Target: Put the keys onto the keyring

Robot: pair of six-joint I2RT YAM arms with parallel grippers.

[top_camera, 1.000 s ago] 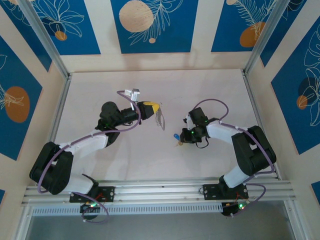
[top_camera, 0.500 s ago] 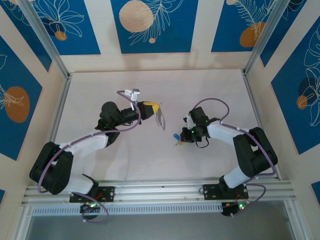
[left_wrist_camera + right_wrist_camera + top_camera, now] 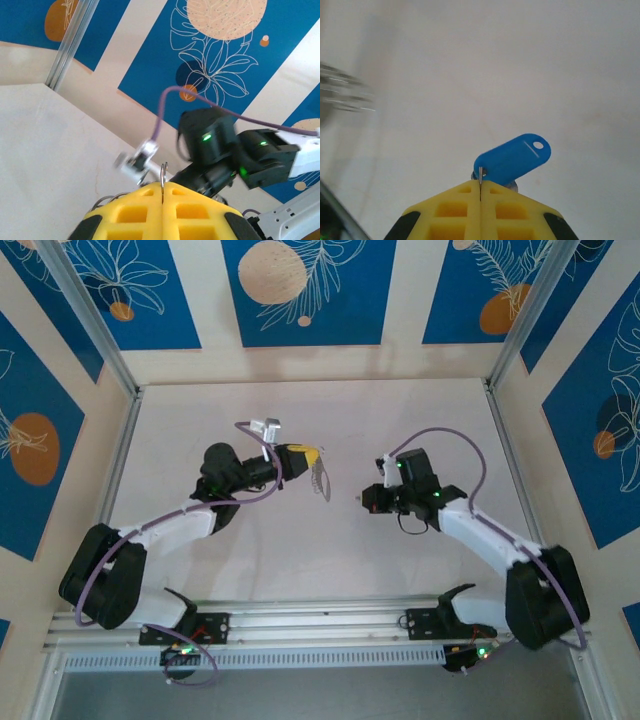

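Observation:
My left gripper (image 3: 306,460) hangs over the middle of the table, shut on the grey keyring (image 3: 320,478). In the left wrist view the yellow fingertips (image 3: 145,197) pinch the thin metal edge of the keyring (image 3: 163,172), which sticks up between them. My right gripper (image 3: 366,499) faces it from the right with a small gap between the two. In the right wrist view the right gripper (image 3: 480,186) is shut on the key (image 3: 512,159). Its blue head sticks out above the fingertips, clear of the table. The keyring (image 3: 342,95) shows as a blur at the left.
The pale table (image 3: 300,410) is boxed in by blue patterned walls and aluminium posts (image 3: 90,320). The right arm's dark wrist (image 3: 225,150) and purple cable (image 3: 165,110) sit close in front of the left fingers.
The right arm has swung its elbow out to the lower right and lifted the key off the table, toward the keyring. The left arm has held still.

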